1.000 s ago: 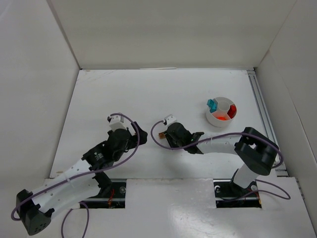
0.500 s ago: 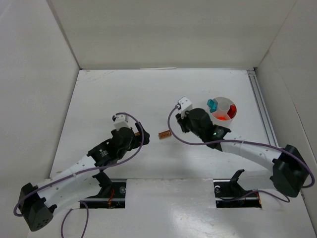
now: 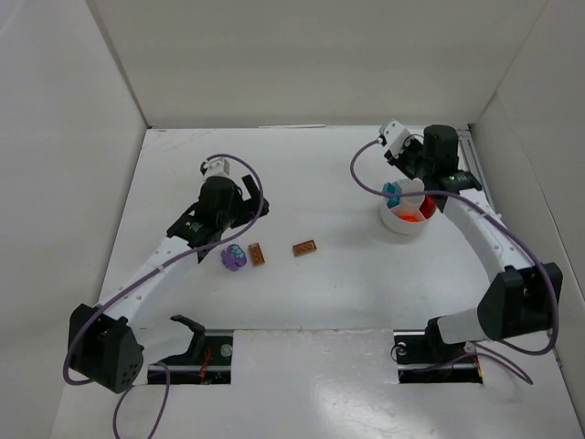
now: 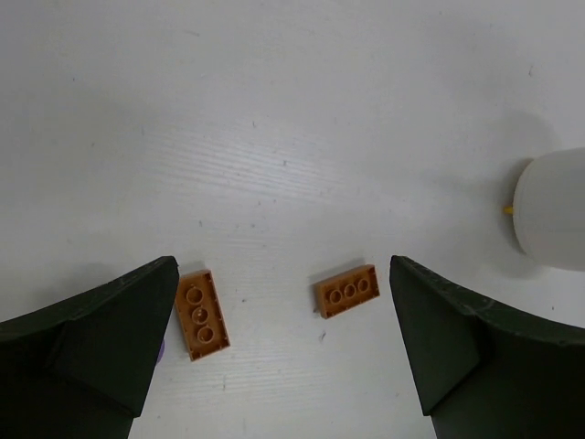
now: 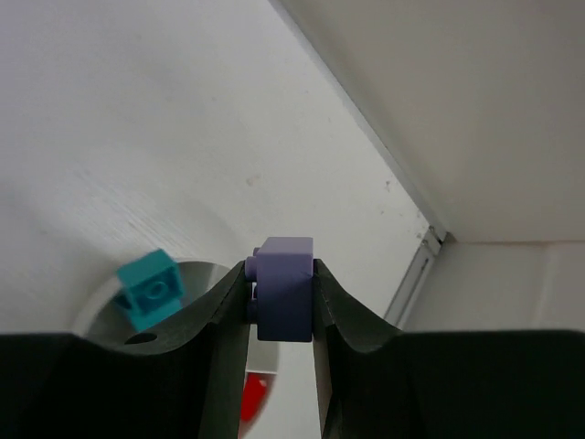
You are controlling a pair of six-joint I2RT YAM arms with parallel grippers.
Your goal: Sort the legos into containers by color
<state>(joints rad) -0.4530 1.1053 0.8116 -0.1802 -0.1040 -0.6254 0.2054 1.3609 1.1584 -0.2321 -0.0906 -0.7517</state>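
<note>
My right gripper (image 3: 419, 181) is shut on a purple brick (image 5: 285, 288) and holds it above the far edge of the white bowl (image 3: 391, 222). The bowl holds a teal brick (image 3: 391, 193), red pieces (image 3: 429, 206) and orange bits (image 3: 409, 217); the teal brick (image 5: 151, 285) and a red piece (image 5: 254, 398) also show below the fingers in the right wrist view. My left gripper (image 3: 251, 203) is open and empty above two brown bricks (image 4: 201, 314) (image 4: 347, 291) lying flat on the table. A purple round piece (image 3: 233, 257) lies beside the left brown brick (image 3: 257, 253).
White walls enclose the table on three sides. A metal rail (image 3: 482, 197) runs along the right edge, close to the bowl. The bowl's side (image 4: 551, 210) shows at the right of the left wrist view.
The right arm swung from the table centre to above the bowl at the back right. The left arm stretched farther out. A purple piece and a second brown brick now show.
</note>
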